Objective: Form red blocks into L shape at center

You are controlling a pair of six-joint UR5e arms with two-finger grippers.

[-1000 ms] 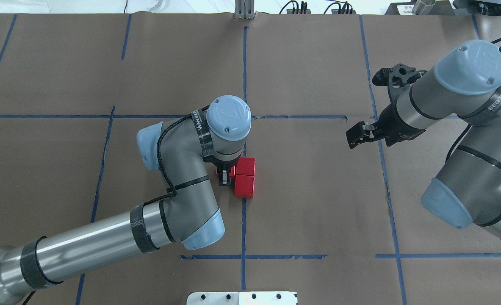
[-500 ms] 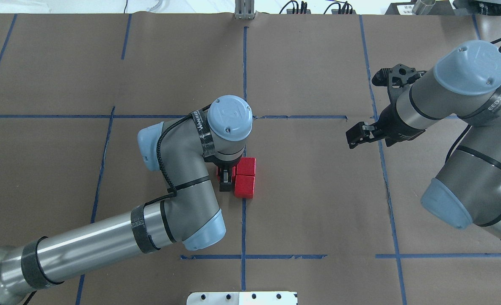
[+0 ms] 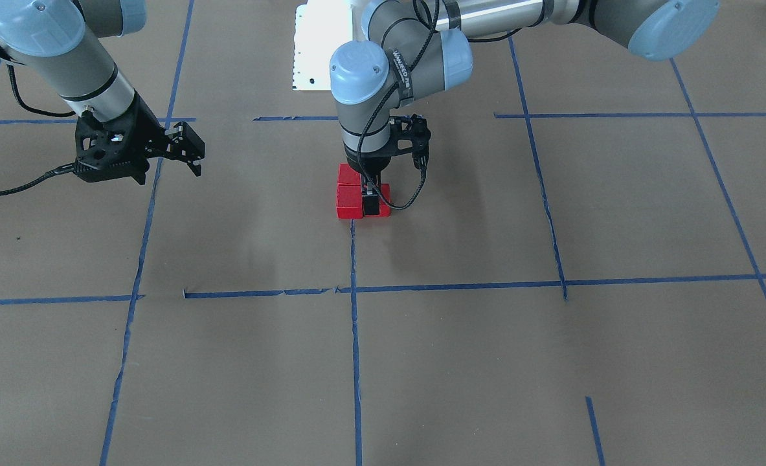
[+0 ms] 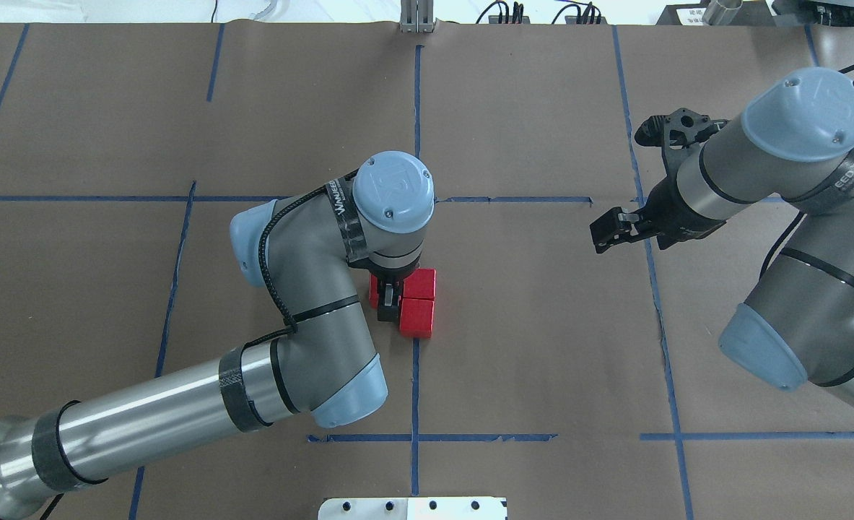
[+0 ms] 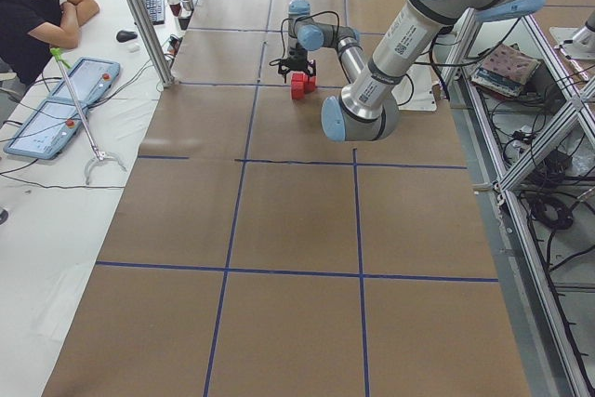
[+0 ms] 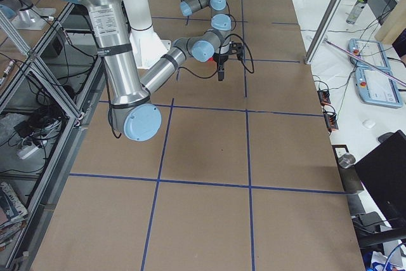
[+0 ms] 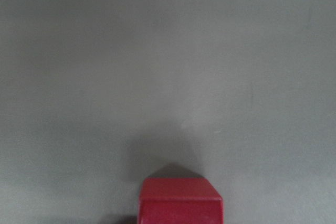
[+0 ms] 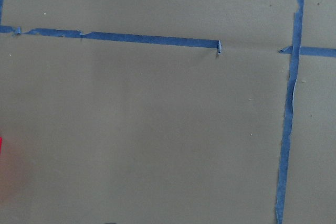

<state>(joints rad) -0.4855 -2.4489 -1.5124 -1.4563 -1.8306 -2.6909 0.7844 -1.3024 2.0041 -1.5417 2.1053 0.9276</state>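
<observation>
Three red blocks sit together at the center, on the blue tape line (image 4: 415, 375). Two of them (image 4: 419, 283) (image 4: 416, 318) lie side by side along the line. The third red block (image 4: 374, 290) touches them on the robot's left and makes an L; it also shows in the front view (image 3: 384, 194). My left gripper (image 4: 388, 307) points straight down over this third block, fingers open and above paper level. The left wrist view shows that block (image 7: 180, 203) at the bottom edge. My right gripper (image 4: 607, 232) hangs open and empty, well to the right.
A white mounting plate (image 4: 412, 508) lies at the near table edge. A metal post (image 4: 417, 18) stands at the far edge. An operator (image 5: 37, 6) sits beside the table in the exterior left view. Brown paper with blue tape lines surrounds the blocks.
The left wrist has shifted slightly away from the robot and looks larger. More of the third block shows to the left of the finger. The right arm has not moved.
</observation>
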